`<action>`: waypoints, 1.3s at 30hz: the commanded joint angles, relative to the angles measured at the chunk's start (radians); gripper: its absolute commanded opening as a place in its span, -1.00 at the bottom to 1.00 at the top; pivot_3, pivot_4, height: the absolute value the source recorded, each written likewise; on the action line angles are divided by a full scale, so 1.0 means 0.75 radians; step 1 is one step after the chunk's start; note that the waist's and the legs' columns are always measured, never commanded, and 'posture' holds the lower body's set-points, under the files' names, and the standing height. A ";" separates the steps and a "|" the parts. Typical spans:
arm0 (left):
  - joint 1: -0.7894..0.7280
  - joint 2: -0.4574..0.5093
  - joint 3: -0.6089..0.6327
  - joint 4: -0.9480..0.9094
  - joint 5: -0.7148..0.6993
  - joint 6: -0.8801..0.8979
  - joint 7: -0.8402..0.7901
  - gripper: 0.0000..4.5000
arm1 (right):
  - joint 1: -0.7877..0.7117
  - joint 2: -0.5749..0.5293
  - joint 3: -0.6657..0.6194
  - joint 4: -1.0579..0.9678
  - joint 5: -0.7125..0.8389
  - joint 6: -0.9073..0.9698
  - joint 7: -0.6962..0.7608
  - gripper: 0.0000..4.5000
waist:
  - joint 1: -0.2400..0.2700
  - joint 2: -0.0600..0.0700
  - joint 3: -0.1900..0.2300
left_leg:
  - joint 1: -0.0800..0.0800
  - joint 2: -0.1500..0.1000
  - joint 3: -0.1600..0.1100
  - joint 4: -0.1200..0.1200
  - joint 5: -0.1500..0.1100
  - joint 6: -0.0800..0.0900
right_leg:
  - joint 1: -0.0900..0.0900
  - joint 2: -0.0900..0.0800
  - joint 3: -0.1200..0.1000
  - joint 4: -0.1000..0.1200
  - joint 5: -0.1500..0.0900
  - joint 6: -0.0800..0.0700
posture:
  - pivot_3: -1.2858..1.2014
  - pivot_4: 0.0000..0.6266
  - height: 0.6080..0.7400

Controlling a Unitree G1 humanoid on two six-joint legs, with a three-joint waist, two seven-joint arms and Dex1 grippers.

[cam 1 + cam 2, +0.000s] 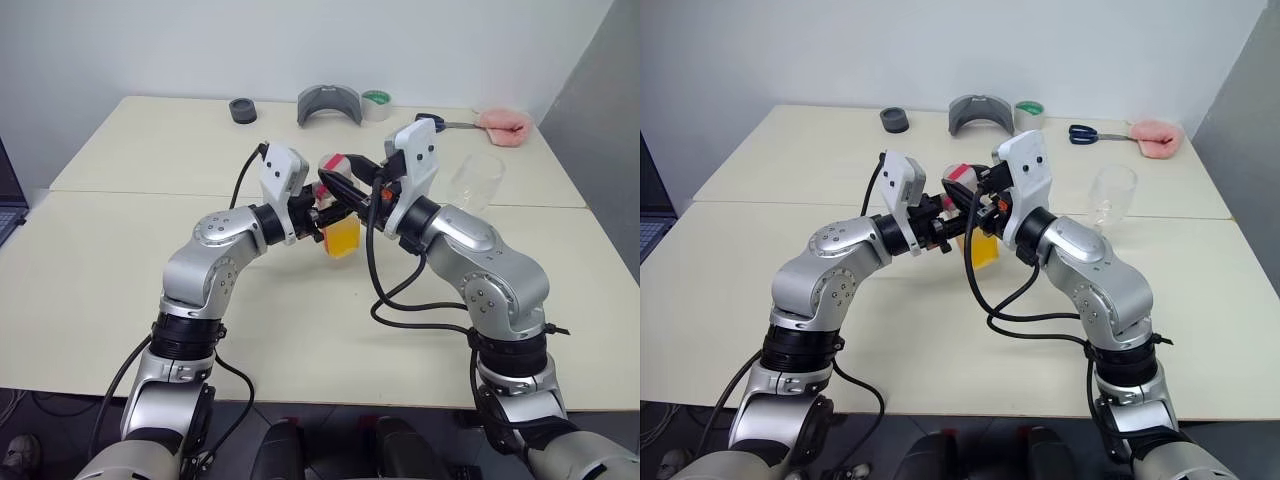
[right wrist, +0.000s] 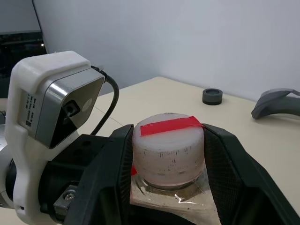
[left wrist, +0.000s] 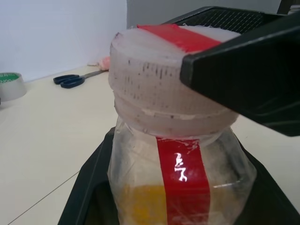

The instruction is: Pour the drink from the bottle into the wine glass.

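Above the worktop (image 1: 120, 290) our left fingers (image 3: 89, 187) clamp the bottle (image 1: 341, 235), right fingers (image 2: 225, 168) hugging its cap (image 2: 168, 147); uneven twisting could slop drink (image 1: 342, 238) short of the wine glass (image 1: 476, 182)

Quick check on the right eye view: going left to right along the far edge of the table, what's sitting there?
Small dark round cap → grey curved piece → roll of tape → blue-handled scissors → pink cloth.
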 commanded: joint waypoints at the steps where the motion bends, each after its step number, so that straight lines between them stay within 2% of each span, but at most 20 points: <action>1: -0.035 0.004 0.008 -0.064 -0.004 -0.023 -0.009 -0.07 | -0.044 -0.012 -0.009 -0.004 -0.011 -0.037 0.020 -0.18 | 0.000 0.000 0.000 | 0.000 0.000 0.000 0.000 0.000 0.000 | 0.000 0.000 0.000 0.000 0.000 0.000 | 0.03 -0.52 1.00; 5: -0.012 0.040 0.006 -0.143 -0.085 0.051 -0.087 -0.07 | -0.084 -0.102 -0.052 0.079 0.036 -0.077 0.182 -0.18 | 0.000 0.000 0.000 | 0.000 0.000 0.000 0.000 0.000 0.000 | 0.000 0.000 0.000 0.000 0.000 0.000 | 0.03 -0.52 1.00; 10: -0.004 0.195 -0.015 -0.248 -0.252 0.175 -0.353 -0.07 | -0.251 -0.204 -0.156 0.340 0.237 -0.124 0.549 -0.18 | -0.013 0.000 0.000 | 0.001 0.000 0.000 0.000 0.000 0.000 | 0.000 0.001 0.000 0.000 0.000 0.000 | 0.03 -0.52 1.00; 13: -0.039 0.282 -0.008 -0.269 -0.342 0.246 -0.479 -0.07 | -0.335 -0.257 -0.139 0.462 0.304 -0.140 0.768 -0.18 | -0.015 0.001 0.000 | 0.001 0.000 -0.001 0.000 0.000 0.000 | 0.000 0.001 -0.002 0.000 0.000 0.000 | 0.03 -0.52 1.00; 16: -0.081 0.347 -0.014 -0.230 -0.339 0.239 -0.567 -0.07 | -0.385 -0.297 -0.094 0.541 0.298 -0.163 0.921 -0.18 | -0.015 0.001 0.001 | 0.001 0.000 -0.001 0.000 0.000 0.000 | 0.001 0.001 -0.002 0.000 0.000 0.000 | 0.03 -0.52 1.00; 19: -0.110 0.379 -0.017 -0.180 -0.316 0.216 -0.621 -0.07 | -0.407 -0.315 -0.095 0.568 0.339 -0.108 0.995 -0.18 | -0.012 0.001 0.001 | 0.001 0.000 -0.001 0.000 0.000 0.000 | 0.001 0.001 -0.002 0.000 0.000 0.000 | 0.03 -0.52 1.00; 21: -0.126 0.378 -0.015 -0.147 -0.290 0.187 -0.625 -0.07 | -0.410 -0.313 -0.113 0.570 0.354 -0.082 0.988 0.14 | -0.011 0.001 0.001 | 0.001 0.000 -0.001 0.000 0.000 0.000 | 0.001 0.001 -0.002 0.000 0.000 0.000 | 0.03 -0.52 1.00; 22: -0.134 0.370 -0.013 -0.130 -0.276 0.171 -0.617 -0.07 | -0.409 -0.308 -0.128 0.567 0.364 -0.066 0.970 0.22 | -0.011 0.001 0.001 | 0.001 0.000 -0.001 0.000 0.000 0.000 | 0.001 0.001 -0.002 0.000 0.000 0.000 | 0.03 -0.52 1.00; 27: -0.120 0.322 0.005 -0.100 -0.241 0.140 -0.538 -0.07 | -0.304 -0.337 -0.196 0.423 0.383 -0.014 0.840 0.99 | -0.002 0.001 0.001 | 0.000 0.000 -0.001 0.000 0.000 0.000 | 0.000 0.001 -0.002 0.000 0.000 0.000 | 0.03 -0.52 1.00; 34: -0.118 0.255 0.030 -0.020 -0.166 0.074 -0.414 -0.07 | -0.116 -0.313 -0.252 0.107 0.411 0.052 0.559 0.99 | -0.002 0.001 0.001 | 0.000 0.000 0.000 0.000 0.000 0.000 | 0.000 0.000 0.000 0.001 0.000 0.000 | 0.03 -0.52 1.00; 39: -0.132 0.197 0.040 0.073 -0.076 -0.012 -0.284 -0.07 | -0.014 -0.276 -0.183 -0.047 0.285 0.002 0.361 0.99 | -0.002 0.001 0.001 | 0.000 0.000 0.000 0.001 0.000 0.000 | 0.000 0.001 0.000 0.001 0.000 0.000 | 0.03 -0.52 1.00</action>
